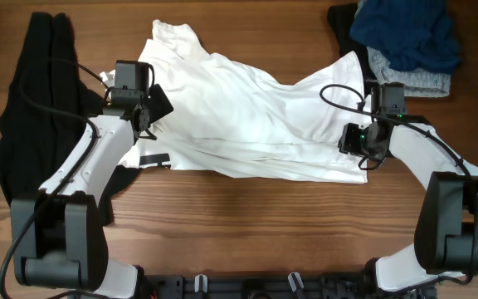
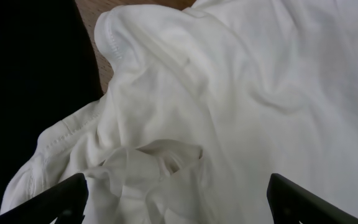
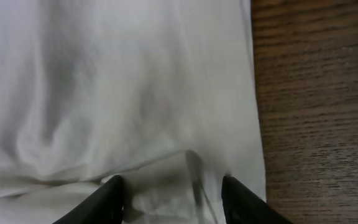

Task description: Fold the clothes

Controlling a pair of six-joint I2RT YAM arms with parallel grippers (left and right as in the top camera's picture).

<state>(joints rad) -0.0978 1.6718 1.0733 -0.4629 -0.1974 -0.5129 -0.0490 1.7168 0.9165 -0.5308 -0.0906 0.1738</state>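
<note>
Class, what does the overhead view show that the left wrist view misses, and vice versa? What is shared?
Overhead only: the blue and grey clothes pile and the right gripper. Left wrist only: the stitched hem close up, with bunched cloth between the open left fingers. Both: white T-shirt, black garment, wooden table.

A robotics lab was suggested by two arms (image 1: pixel 98 162) mounted at a wooden table (image 1: pixel 247 218) (garments (image 1: pixel 405 41) heaped in one corner).
</note>
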